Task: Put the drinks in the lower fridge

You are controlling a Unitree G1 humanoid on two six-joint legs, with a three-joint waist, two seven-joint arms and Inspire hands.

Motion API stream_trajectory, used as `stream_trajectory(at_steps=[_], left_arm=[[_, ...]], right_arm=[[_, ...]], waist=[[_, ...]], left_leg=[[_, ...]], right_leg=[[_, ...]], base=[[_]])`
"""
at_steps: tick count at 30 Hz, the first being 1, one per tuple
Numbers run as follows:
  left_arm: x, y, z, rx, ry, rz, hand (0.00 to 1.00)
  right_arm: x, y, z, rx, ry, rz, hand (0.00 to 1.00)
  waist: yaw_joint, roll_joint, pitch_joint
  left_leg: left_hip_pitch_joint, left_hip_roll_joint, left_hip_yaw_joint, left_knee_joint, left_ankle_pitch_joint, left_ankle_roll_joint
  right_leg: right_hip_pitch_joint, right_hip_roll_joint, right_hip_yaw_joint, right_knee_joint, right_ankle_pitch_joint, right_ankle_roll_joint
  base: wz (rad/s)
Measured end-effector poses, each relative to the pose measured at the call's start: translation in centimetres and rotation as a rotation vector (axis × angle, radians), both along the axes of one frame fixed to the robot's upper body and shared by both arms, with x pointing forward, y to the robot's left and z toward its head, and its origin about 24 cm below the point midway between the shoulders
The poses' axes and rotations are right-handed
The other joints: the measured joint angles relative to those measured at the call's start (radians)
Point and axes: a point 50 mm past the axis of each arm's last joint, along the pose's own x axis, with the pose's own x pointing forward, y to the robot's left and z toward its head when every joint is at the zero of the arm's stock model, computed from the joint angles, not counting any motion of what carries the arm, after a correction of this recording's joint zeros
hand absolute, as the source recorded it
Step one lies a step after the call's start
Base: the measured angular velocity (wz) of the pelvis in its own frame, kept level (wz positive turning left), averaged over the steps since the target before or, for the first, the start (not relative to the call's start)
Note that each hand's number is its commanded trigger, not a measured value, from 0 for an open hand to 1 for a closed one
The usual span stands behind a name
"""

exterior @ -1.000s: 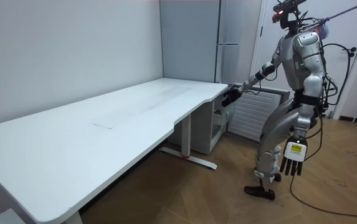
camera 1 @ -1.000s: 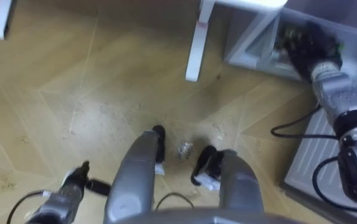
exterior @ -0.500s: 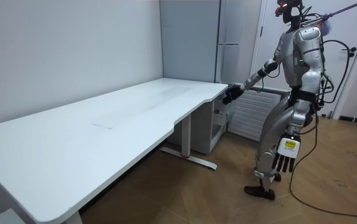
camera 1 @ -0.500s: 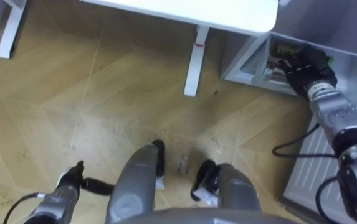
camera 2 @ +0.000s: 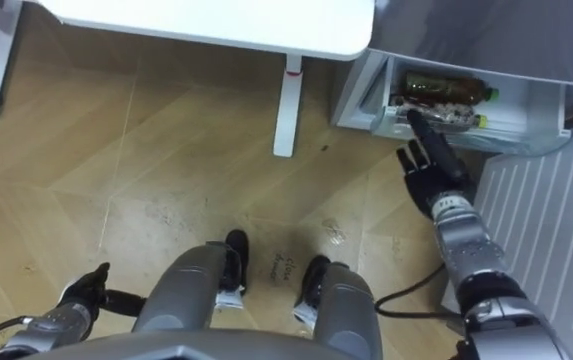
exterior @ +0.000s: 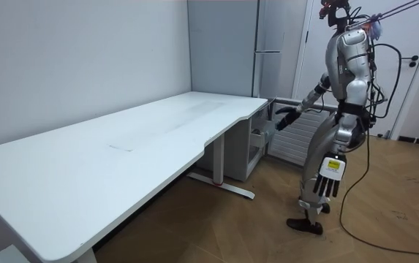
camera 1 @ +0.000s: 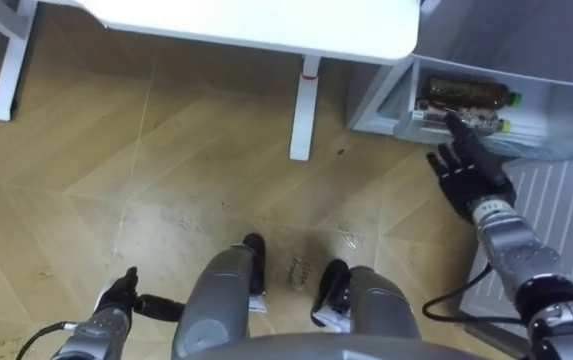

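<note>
— What's biggest around the right hand (camera 1: 471, 175)?
— The desk (camera 1: 266, 25), off to the left of its fingers; the fridge (exterior: 271, 44) rises beyond them.
— And the drinks?
— Two bottles (camera 1: 466, 93) lie on their sides in the open lower compartment (camera 1: 556, 110), just past the fingertips (camera 1: 451, 122). One fingertip overlaps the nearer bottle; touching or not, I can't tell.
— Holding anything?
— No. Fingers spread, straight, empty. The left hand (camera 1: 116, 300) hangs by the thigh, fingers loose and pointing at the floor, empty too.
</note>
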Motion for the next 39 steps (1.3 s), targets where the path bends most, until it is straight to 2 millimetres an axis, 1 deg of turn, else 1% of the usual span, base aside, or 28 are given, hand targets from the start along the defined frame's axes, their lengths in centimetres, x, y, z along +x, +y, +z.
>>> stream_trajectory(at_steps=[3,12,16,18,19,20,21,22,25,27,28,30,32,33,34,36,39], left_arm=[[0.0,-0.3,-0.1,0.0,-0.005,0.006,0.0],[0.1,-0.3,0.0,0.007,-0.025,0.012,0.0],[-0.1,0.0,0.0,0.012,-0.024,0.035,0.0],[-0.2,0.1,0.0,0.016,-0.024,0.042,0.0],[-0.2,0.2,0.0,0.02,-0.024,0.046,0.0],[-0.2,0.2,0.0,0.021,-0.026,0.057,0.0],[-0.2,0.2,0.0,0.018,-0.026,0.066,0.0],[-0.2,0.2,0.0,0.016,-0.025,0.071,0.0],[-0.2,0.2,0.0,0.026,-0.028,0.077,0.0],[-0.1,0.2,0.0,0.036,-0.028,0.08,0.0],[-0.1,0.2,0.0,0.036,-0.026,0.083,0.0],[0.2,0.1,0.1,0.039,-0.037,0.085,0.0],[0.4,0.0,0.2,0.048,-0.041,0.085,0.0],[0.4,0.0,0.2,0.054,-0.043,0.088,0.0],[0.4,0.1,0.2,0.062,-0.043,0.093,0.0],[0.5,0.2,0.3,0.069,-0.049,0.116,0.0],[0.6,0.4,0.4,0.084,-0.058,0.135,0.0]], right_arm=[[-0.8,-0.4,-0.5,0.011,0.023,-0.05,0.0],[-1.5,-0.8,-0.9,-0.002,0.048,-0.083,0.0],[-1.5,-0.8,-1.1,-0.022,0.09,-0.081,0.0],[-1.4,-0.8,-1.1,-0.019,0.095,-0.088,0.0],[-1.2,-0.8,-1.0,-0.008,0.095,-0.094,0.0],[-0.9,-0.7,-0.9,0.003,0.092,-0.096,0.0],[-0.6,-0.7,-0.8,0.005,0.094,-0.098,0.0],[-0.1,-0.8,-0.6,0.009,0.094,-0.107,0.0],[1.2,-0.8,0.2,0.013,0.07,-0.116,0.0],[1.7,-0.7,0.4,0.014,0.062,-0.114,0.0],[2.0,-0.7,0.5,0.014,0.058,-0.113,0.0],[2.5,-0.8,0.8,0.015,0.06,-0.119,0.0],[3.6,-0.9,1.6,0.012,0.063,-0.124,0.0],[3.9,-0.8,1.8,0.012,0.061,-0.124,0.0],[4.4,-0.9,2.2,0.008,0.056,-0.126,0.0],[5.3,-1.5,3.1,-0.01,0.048,-0.135,0.0],[6.9,-1.9,4.6,0.004,0.006,-0.162,0.0]], waist=[[0.0,0.001,0.0004],[-0.01,0.0,0.0012],[-0.014,-0.003,0.0026],[-0.014,-0.007,0.005],[-0.013,-0.011,0.0074],[-0.005,-0.015,0.0086],[-0.002,-0.017,0.0092],[0.009,-0.019,0.0083],[0.013,-0.017,0.0086],[0.015,-0.014,0.0102],[0.022,-0.012,0.0098],[0.036,-0.012,0.01],[0.043,-0.014,0.01],[0.044,-0.015,0.0102],[0.039,-0.016,0.0107],[0.036,-0.019,0.0124],[0.032,-0.024,0.0166]], left_leg=[[0.002,0.0,0.004,-0.004,0.0,0.0],[0.001,0.001,0.012,0.001,-0.003,0.001],[-0.001,0.003,0.013,0.02,-0.019,0.001],[-0.004,0.006,0.014,0.031,-0.026,0.003],[-0.01,0.012,0.018,0.041,-0.033,0.005],[-0.019,0.024,0.027,0.055,-0.044,0.005],[-0.025,0.029,0.032,0.065,-0.05,0.006],[-0.039,0.04,0.039,0.082,-0.059,0.008],[-0.082,0.05,0.042,0.111,-0.067,0.017],[-0.097,0.051,0.04,0.121,-0.069,0.02],[-0.11,0.053,0.041,0.129,-0.072,0.023],[-0.135,0.054,0.048,0.14,-0.073,0.026],[-0.177,0.048,0.058,0.145,-0.067,0.032],[-0.186,0.046,0.062,0.145,-0.065,0.032],[-0.203,0.033,0.068,0.145,-0.057,0.034],[-0.24,0.03,0.081,0.164,-0.054,0.04],[-0.293,0.03,0.078,0.199,-0.057,0.041]], right_leg=[[-0.002,0.0,0.003,-0.002,0.0,0.0],[-0.008,-0.002,0.006,-0.002,0.0,0.0],[-0.009,0.0,0.016,0.003,0.0,0.001],[-0.01,0.003,0.021,0.005,0.001,0.004],[-0.014,0.01,0.029,0.006,0.001,0.006],[-0.021,0.02,0.04,0.008,0.003,0.008],[-0.027,0.026,0.048,0.01,0.004,0.009],[-0.043,0.034,0.054,0.013,0.009,0.01],[-0.078,0.04,0.058,0.02,0.018,0.014],[-0.089,0.041,0.058,0.02,0.021,0.017],[-0.103,0.042,0.06,0.025,0.022,0.018],[-0.137,0.04,0.068,0.043,0.022,0.019],[-0.192,0.023,0.074,0.081,0.019,0.018],[-0.206,0.02,0.077,0.09,0.018,0.018],[-0.229,0.009,0.08,0.107,0.013,0.018],[-0.28,-0.006,0.087,0.154,-0.002,0.016],[-0.337,-0.011,0.091,0.199,-0.014,0.011]], base=[[-0.03],[-0.01],[-0.09],[-0.11],[-0.23],[-0.29],[-0.4],[-0.29],[-0.14],[-0.05],[-0.08],[-0.1],[0.0],[0.07],[0.12],[0.11],[0.03]])
